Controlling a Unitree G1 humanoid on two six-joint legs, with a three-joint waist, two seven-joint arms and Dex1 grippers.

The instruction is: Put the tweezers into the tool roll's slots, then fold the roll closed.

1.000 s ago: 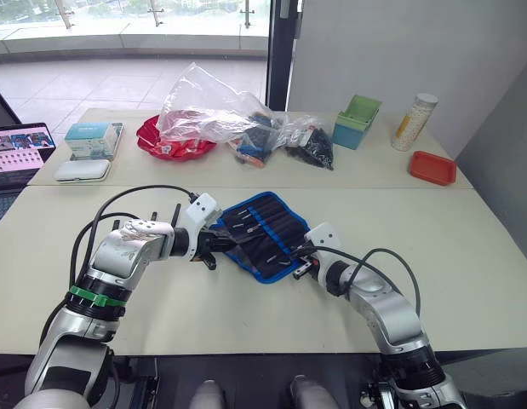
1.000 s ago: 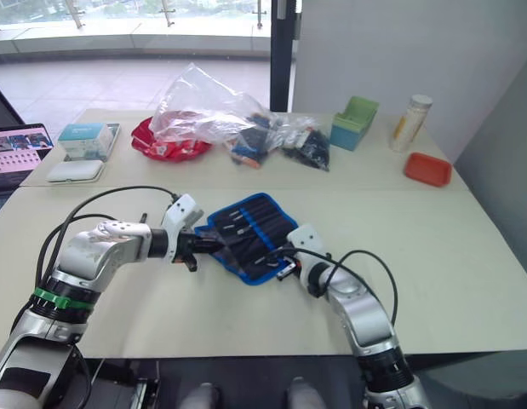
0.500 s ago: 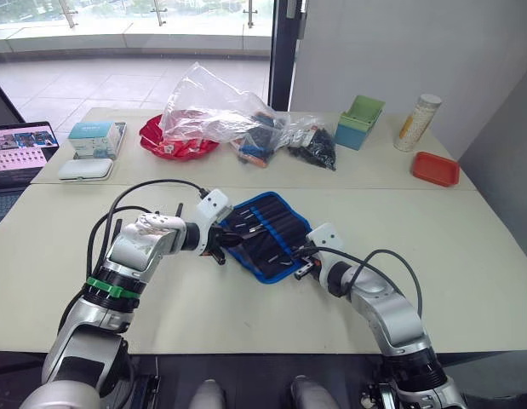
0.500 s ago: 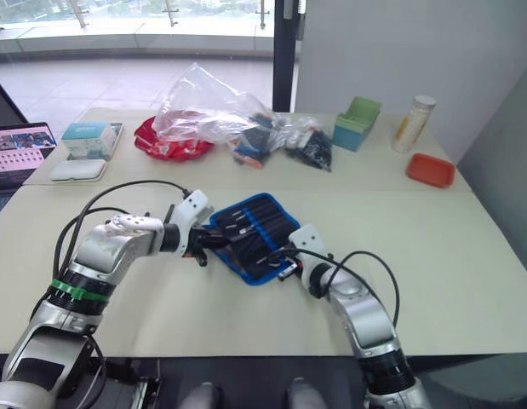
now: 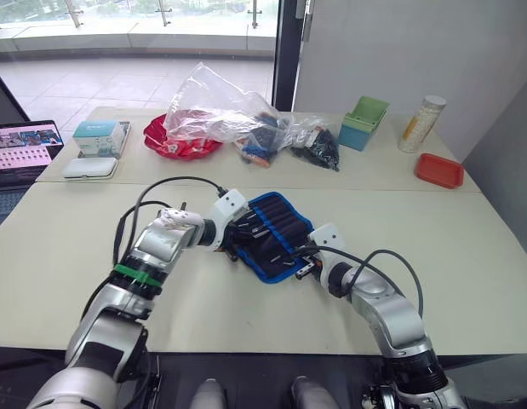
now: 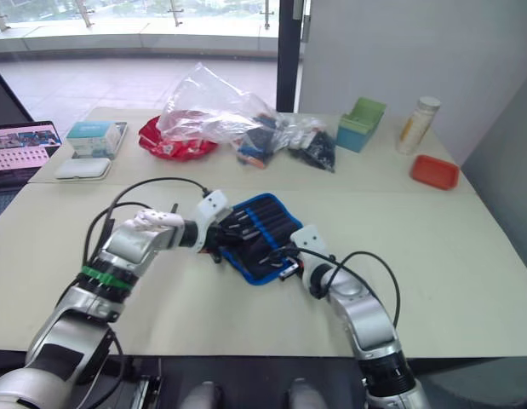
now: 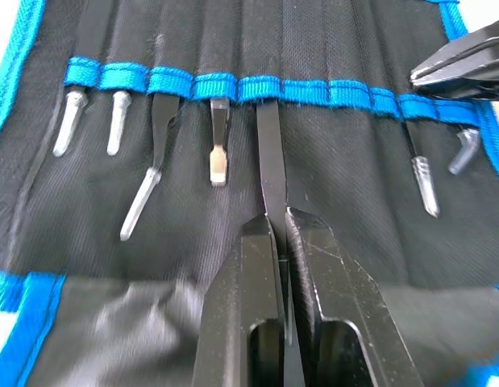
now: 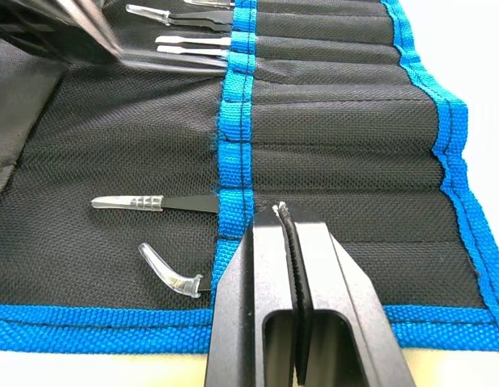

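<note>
While the right hand (image 8: 296, 242) pinches the tool roll (image 5: 276, 234) near its edge on the table (image 5: 467, 256), the left hand (image 7: 280, 234) clamps tweezers (image 7: 269, 161) halfway into a slot (image 7: 261, 89); pushing crookedly could bunch the fabric and jam them.

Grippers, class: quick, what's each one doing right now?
Left gripper: shut on a tweezer partly in a slot.
Right gripper: shut, pinching the tool roll.
</note>
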